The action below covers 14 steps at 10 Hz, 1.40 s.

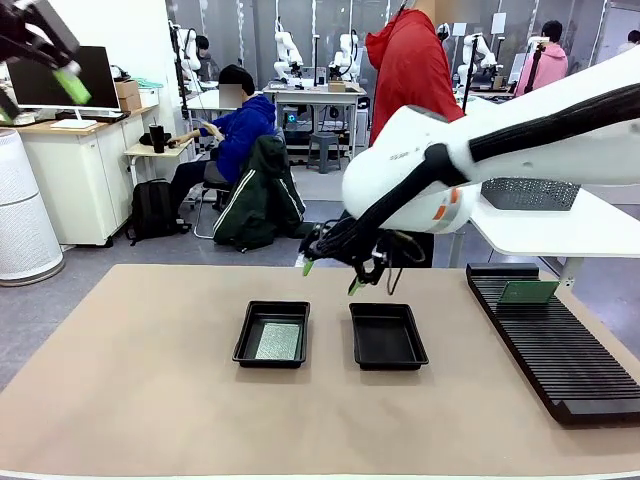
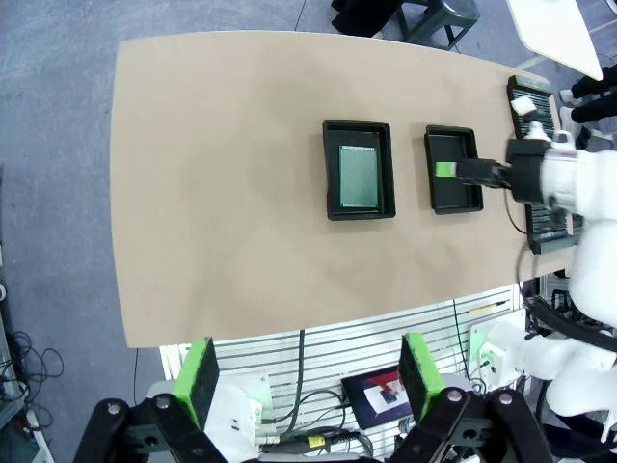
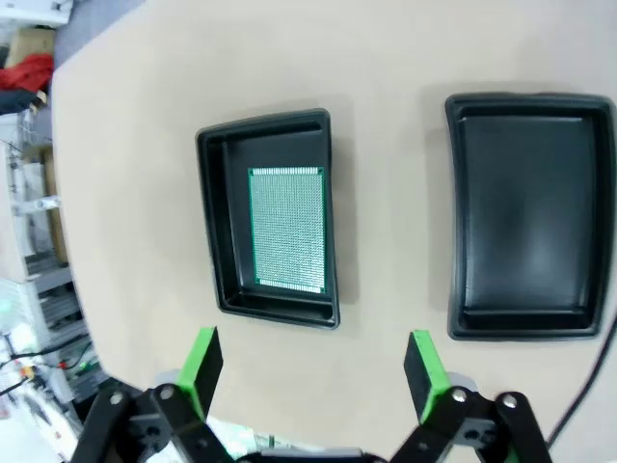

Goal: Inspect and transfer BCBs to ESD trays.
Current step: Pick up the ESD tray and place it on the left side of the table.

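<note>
While empty, right gripper (image 1: 330,276) above trays (image 1: 243,338)

Left tray (image 1: 243,345) and right tray (image 1: 387,336) side by side mid-table (image 1: 130,380), board (image 1: 278,341) flat in left tray, rack (image 1: 545,345) along table's right edge, second board (image 1: 528,292) standing in rack's far end, right gripper (image 1: 330,277) above trays' far side

The empty tray (image 3: 528,222) is clipped at the picture's edge — the rack (image 1: 560,350) is out of frame.
</note>
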Motion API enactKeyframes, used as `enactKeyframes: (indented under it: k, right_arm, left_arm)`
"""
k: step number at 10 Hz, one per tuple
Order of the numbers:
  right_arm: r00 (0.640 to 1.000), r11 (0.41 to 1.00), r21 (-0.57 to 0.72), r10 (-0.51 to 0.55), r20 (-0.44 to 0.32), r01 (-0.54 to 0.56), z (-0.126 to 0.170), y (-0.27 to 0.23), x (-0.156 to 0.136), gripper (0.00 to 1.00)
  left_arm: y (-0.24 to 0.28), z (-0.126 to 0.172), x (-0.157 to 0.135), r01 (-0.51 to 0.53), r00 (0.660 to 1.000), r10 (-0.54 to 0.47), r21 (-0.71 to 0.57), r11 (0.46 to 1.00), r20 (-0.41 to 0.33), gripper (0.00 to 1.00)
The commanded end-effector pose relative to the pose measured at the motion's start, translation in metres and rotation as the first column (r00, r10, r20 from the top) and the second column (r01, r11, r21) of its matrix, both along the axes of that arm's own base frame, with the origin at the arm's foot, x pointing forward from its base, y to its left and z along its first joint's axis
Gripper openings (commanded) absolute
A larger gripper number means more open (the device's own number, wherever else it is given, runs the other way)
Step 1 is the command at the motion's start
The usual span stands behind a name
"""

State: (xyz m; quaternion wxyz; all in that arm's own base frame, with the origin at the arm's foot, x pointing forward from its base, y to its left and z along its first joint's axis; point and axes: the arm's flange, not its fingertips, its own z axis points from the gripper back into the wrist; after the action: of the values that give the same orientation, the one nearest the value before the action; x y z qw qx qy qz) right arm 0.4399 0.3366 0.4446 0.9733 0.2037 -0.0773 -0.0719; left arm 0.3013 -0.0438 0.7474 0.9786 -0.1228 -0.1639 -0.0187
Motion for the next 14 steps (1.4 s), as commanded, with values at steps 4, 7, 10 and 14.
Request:
enactKeyframes:
  k: [4, 7, 10, 14]
  right_arm:
    - [0.998, 0.992, 0.114, -0.06, 0.013, 0.059, 0.041, -0.099, -0.035, 1.0]
    - [0.997, 0.98, 0.186, -0.077, 0.022, 0.071, 0.045, -0.143, -0.038, 1.0]
    - [0.995, 0.984, 0.153, -0.1, 0.024, 0.095, 0.055, -0.129, -0.034, 1.0]
    - [0.995, 0.984, 0.153, -0.1, 0.024, 0.095, 0.055, -0.129, -0.034, 1.0]
  left_arm:
    - [-0.094, -0.097, 0.044, -0.021, 0.997, 0.024, 0.044, 0.999, -0.073, 1.0]
    - [-0.142, -0.157, 0.079, -0.031, 0.993, 0.04, 0.081, 0.996, -0.113, 1.0]
    - [-0.166, -0.215, 0.113, -0.036, 0.988, 0.049, 0.088, 0.996, -0.148, 1.0]
    - [-0.178, -0.286, 0.145, -0.019, 0.988, 0.041, 0.142, 0.99, -0.151, 1.0]
